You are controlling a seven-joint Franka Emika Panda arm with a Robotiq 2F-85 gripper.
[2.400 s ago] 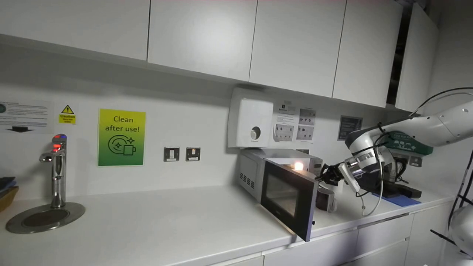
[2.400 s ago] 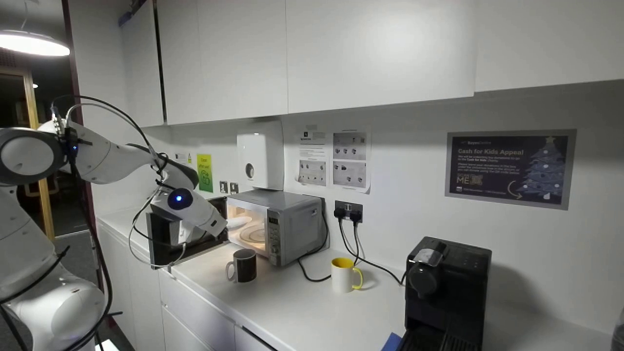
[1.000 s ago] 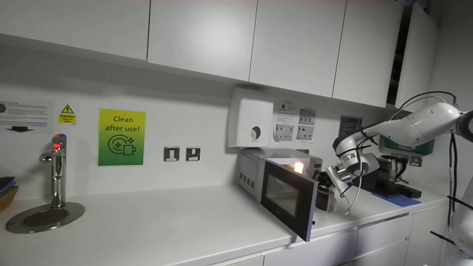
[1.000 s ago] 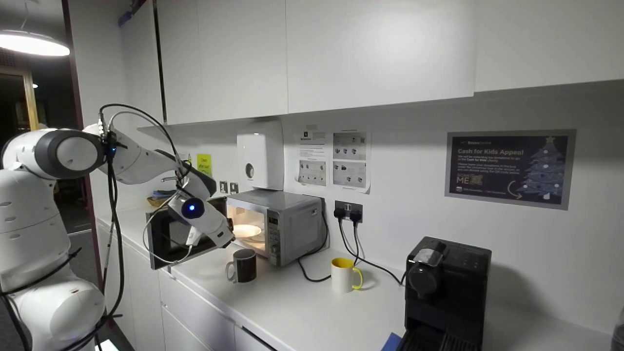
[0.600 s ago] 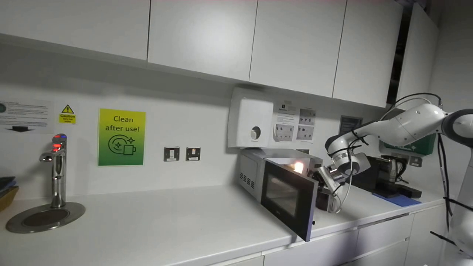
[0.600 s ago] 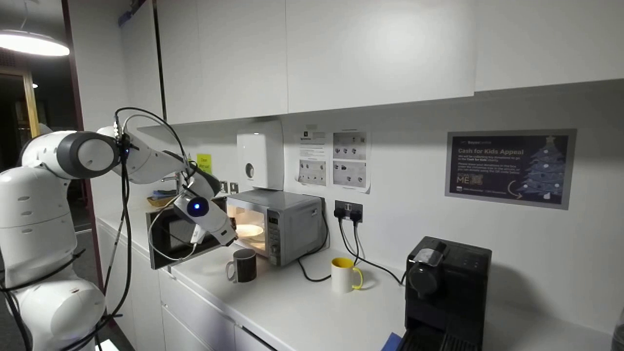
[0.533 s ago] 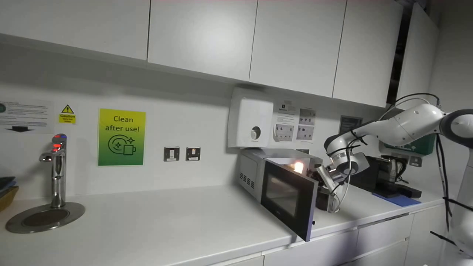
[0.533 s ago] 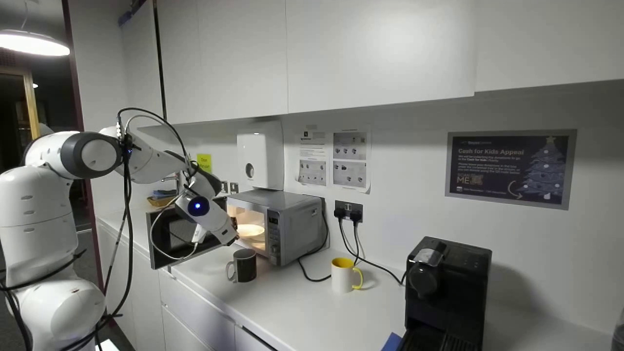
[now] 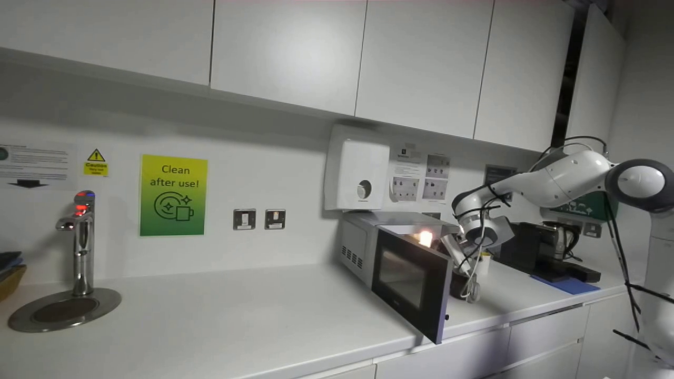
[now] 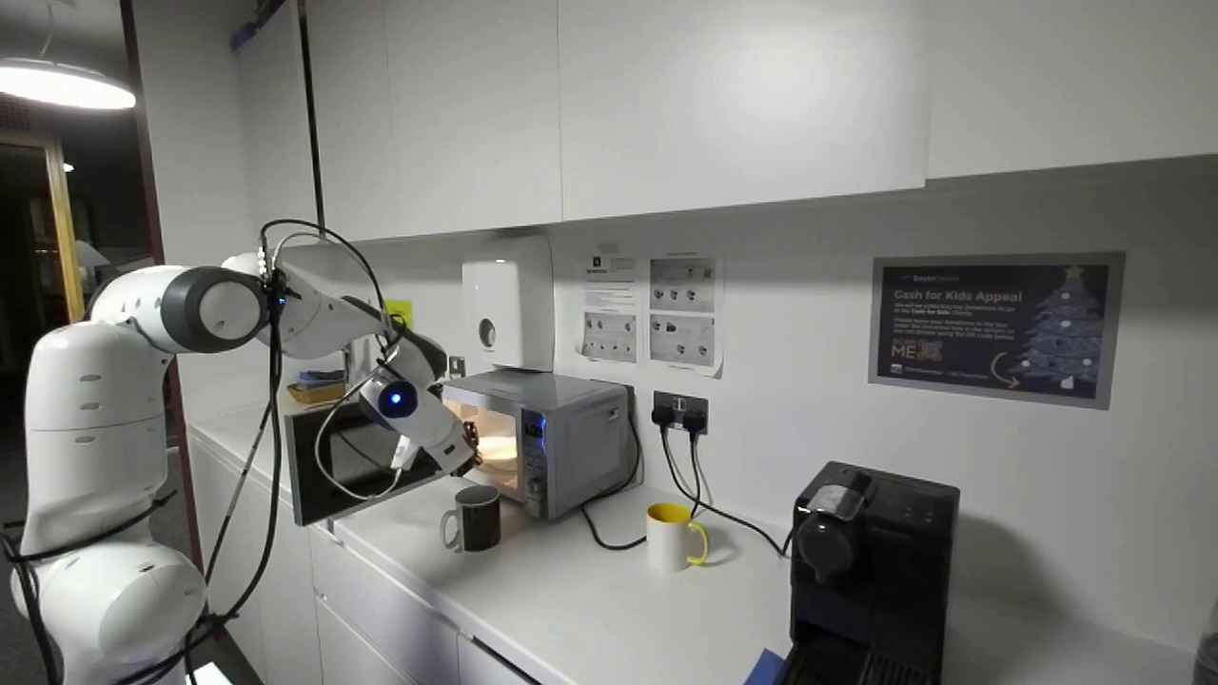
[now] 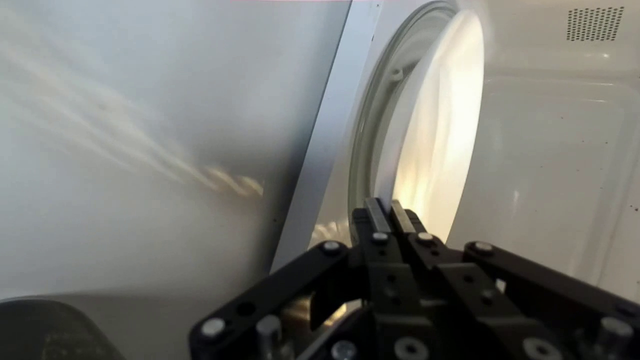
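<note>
My gripper (image 11: 385, 205) is shut on the rim of a white plate (image 11: 445, 120), whose edge runs between the two fingertips. In the wrist view, the plate is inside the lit microwave, above the glass turntable (image 11: 364, 135) and tilted against it. Whether its far edge touches the glass I cannot tell. An exterior view shows the plate (image 10: 497, 449) glowing in the opening of the grey microwave (image 10: 585, 428). The microwave door (image 9: 410, 284) stands wide open. In both exterior views the wrist is at that opening, above a dark mug (image 10: 478, 518); the fingers are mostly hidden there.
The opened door (image 10: 319, 466) stands close to the arm's side. A white mug with a yellow inside (image 10: 669, 542) is on the counter (image 10: 590, 609), right of the microwave. Farther along is a black coffee machine (image 10: 875, 561). Wall cupboards (image 10: 457, 114) hang above.
The arm has moved toward the microwave, carrying the plate lower and deeper into the opening. The plate looks flatter than before. The grip has held, and the door and mugs have not moved.
</note>
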